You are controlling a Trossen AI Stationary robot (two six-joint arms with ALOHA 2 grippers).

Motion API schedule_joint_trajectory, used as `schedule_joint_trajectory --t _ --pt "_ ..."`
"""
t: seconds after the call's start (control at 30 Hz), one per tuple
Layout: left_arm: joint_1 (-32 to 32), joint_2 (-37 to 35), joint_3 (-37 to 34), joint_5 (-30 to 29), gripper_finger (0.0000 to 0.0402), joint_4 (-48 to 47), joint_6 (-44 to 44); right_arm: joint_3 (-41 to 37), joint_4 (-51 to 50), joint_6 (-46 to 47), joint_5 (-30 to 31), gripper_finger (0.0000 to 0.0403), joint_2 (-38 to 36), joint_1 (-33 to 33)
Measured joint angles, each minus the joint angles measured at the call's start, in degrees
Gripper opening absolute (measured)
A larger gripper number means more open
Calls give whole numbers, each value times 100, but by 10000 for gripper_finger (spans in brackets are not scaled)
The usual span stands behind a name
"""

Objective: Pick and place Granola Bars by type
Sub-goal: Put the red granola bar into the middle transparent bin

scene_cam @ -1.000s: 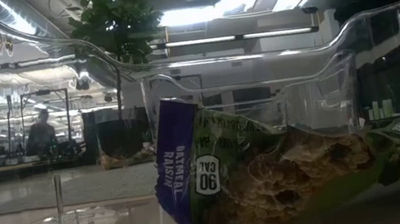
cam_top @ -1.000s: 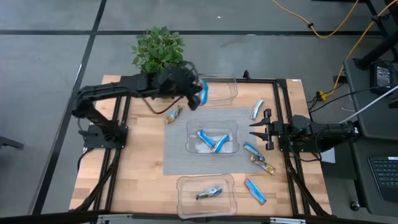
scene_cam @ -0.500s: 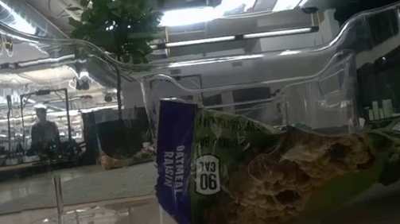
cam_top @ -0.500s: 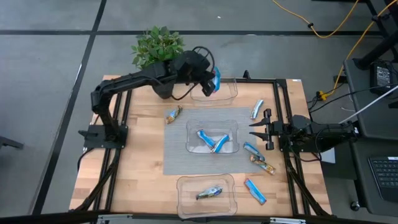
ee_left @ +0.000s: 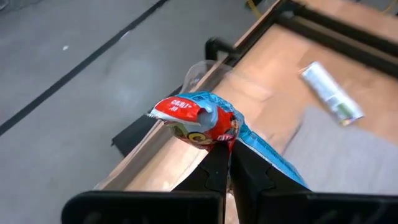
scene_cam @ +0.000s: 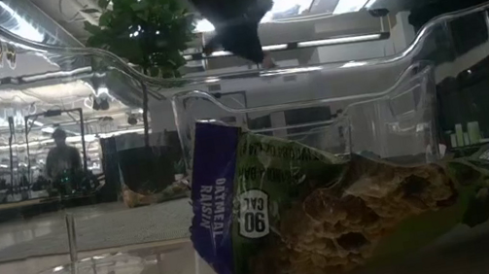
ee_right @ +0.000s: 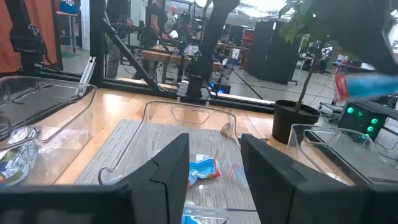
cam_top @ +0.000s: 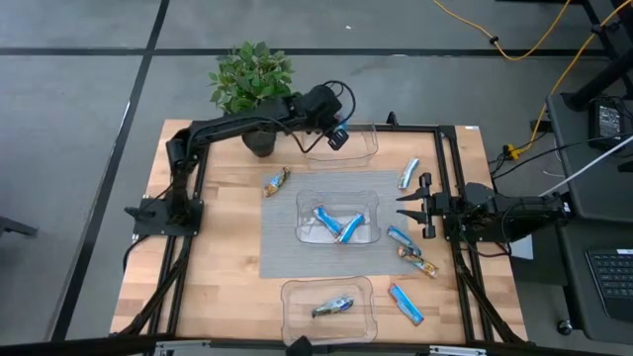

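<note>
Left end effector (cam_top: 337,136) clamped on blue bar (ee_left: 205,124) above far bin (cam_top: 364,150). Right end effector (cam_top: 407,206) open, beside centre bin (cam_top: 302,225).

held bar (ee_left: 205,124): bright blue, red end | plant (cam_top: 251,77): green | mat (cam_top: 282,227): grey
</note>
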Motion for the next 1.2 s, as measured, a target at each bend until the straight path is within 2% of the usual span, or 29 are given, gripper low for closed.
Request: schedule_joint_trajectory --t 0.27,1.2 --pt "49 279 0 81 2 -12 11 0 0 2 -34 149 0 1" --pt "160 392 -76 -52 3 -191 236 0 -7 2 -48 149 0 1"
